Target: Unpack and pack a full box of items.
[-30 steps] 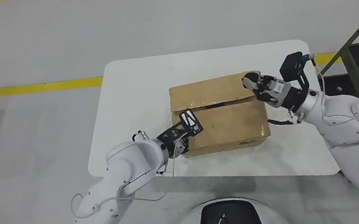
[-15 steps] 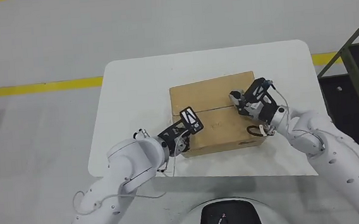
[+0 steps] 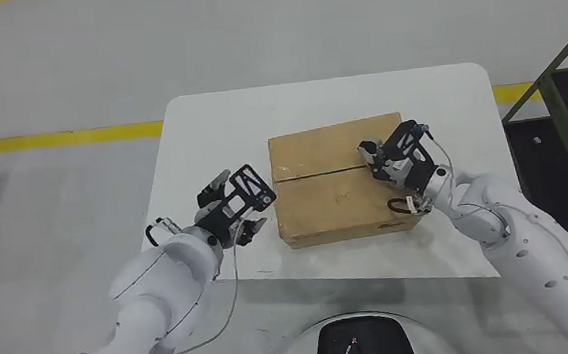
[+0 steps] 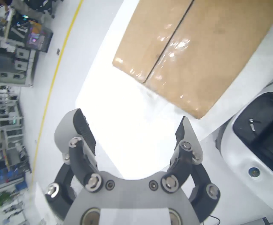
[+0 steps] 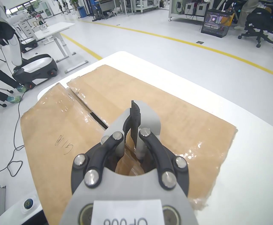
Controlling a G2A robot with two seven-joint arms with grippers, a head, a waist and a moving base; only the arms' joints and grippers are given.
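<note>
The right gripper (image 5: 134,115), fingers pressed together at the 3 o'clock end of the mid-table cardboard box's (image 3: 331,198) seam (image 3: 314,175), may skid on glossy tape (image 4: 170,44) or shove the box, since the left gripper (image 4: 130,116) hangs spread at its 9 o'clock, bracing nothing; contents and tip depth are hidden.

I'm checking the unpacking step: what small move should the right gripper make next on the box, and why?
Probably ease the shut right gripper down into the seam of the box to pry a flap up. Both flaps lie closed, that gripper sits over the gap, and the left gripper hangs open beside the box.
</note>
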